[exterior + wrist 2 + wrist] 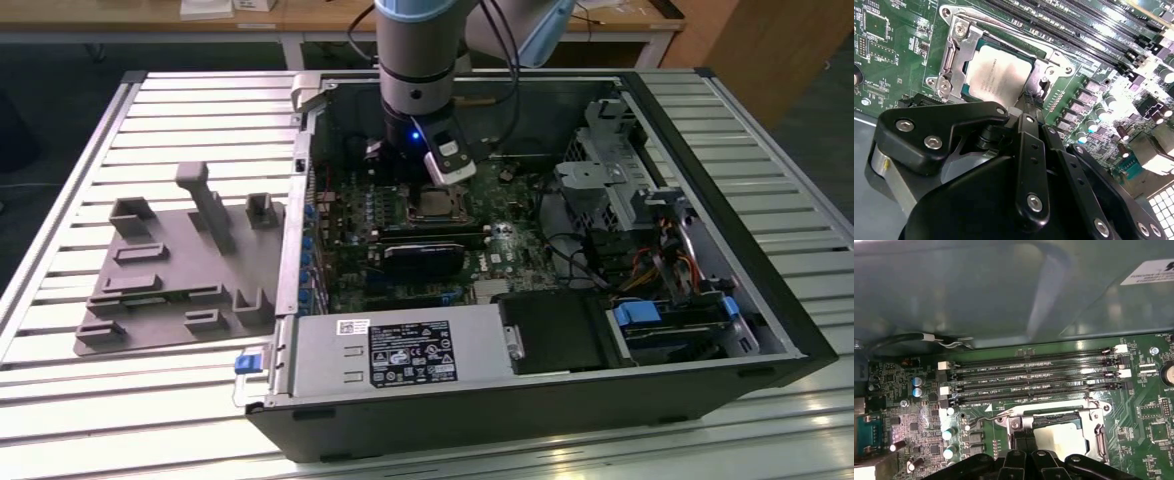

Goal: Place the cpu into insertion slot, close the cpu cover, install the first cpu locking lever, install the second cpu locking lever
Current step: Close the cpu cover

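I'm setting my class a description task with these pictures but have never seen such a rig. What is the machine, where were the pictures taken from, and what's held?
One robot arm reaches into an open computer case lying on a slatted metal table, with a grey holder beside it on the exterior view's left. The exterior view comes from a camera off the arm; both wrist views come from cameras riding on it. They show the pincer, shut and holding nothing I can see, at the edge of the cpu, which lies on the green circuit board, framed by the silver cpu cover.
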Robot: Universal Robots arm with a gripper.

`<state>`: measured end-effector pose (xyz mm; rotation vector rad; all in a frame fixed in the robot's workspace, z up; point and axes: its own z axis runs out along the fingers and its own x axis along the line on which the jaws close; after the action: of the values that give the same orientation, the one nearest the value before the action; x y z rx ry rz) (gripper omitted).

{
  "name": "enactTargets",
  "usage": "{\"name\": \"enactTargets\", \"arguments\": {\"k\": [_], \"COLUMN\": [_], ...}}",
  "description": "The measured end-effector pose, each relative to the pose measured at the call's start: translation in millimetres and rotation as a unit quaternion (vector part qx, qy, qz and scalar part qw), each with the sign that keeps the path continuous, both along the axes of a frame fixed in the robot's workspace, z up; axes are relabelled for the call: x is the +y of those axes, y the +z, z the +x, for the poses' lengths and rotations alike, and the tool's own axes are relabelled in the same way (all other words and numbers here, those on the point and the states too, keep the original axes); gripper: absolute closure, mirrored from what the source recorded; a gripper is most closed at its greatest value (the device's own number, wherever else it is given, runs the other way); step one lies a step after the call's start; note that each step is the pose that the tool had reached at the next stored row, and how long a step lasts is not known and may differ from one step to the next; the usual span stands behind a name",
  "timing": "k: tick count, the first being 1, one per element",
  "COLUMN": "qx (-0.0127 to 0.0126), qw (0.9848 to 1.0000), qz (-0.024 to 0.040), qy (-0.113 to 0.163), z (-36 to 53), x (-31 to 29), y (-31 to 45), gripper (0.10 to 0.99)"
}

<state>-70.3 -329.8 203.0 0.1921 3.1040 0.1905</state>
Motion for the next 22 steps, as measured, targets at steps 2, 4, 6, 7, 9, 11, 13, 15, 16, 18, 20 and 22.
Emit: {"name": "enactTargets", "arguments": {"k": [2,4,6,7,9,11,13,15,16,18,20,22], "qx": [0.0,0.0,0.0,0.0,0.0,0.0,0.0,0.0,0.0,0.0,0.0,0.0], "qw": [1.0,1.0,1.0,1.0,1.0,1.0,1.0,1.0,1.0,0.9999,0.9999,0.9998], "qz": [0.0017,0.004,0.0066,0.0077,0.0092,0.0097,0.0099,0.0099,0.0099,0.0109,0.0136,0.0177], "qy": [0.0,0.0,0.0,0.0,0.0,0.0,0.0,0.0,0.0,0.0,0.0,0.0], "z": [0.0,0.0,0.2,0.3,1.0,2.0,3.1,3.5,3.5,3.6,3.6,3.6], "x": [-0.9,-1.5,-1.6,-1.7,-1.6,-1.7,-1.9,-2.2,-2.3,-3.3,-4.9,-6.5], "y": [-0.6,-1.2,-1.5,-1.6,-1.8,-1.9,-1.9,-1.9,-1.9,-1.9,-1.9,-1.9], "gripper": [0.984,0.984,0.984,0.984,0.984,0.984,0.984,0.984,0.984,0.984,0.984,0.984]}}
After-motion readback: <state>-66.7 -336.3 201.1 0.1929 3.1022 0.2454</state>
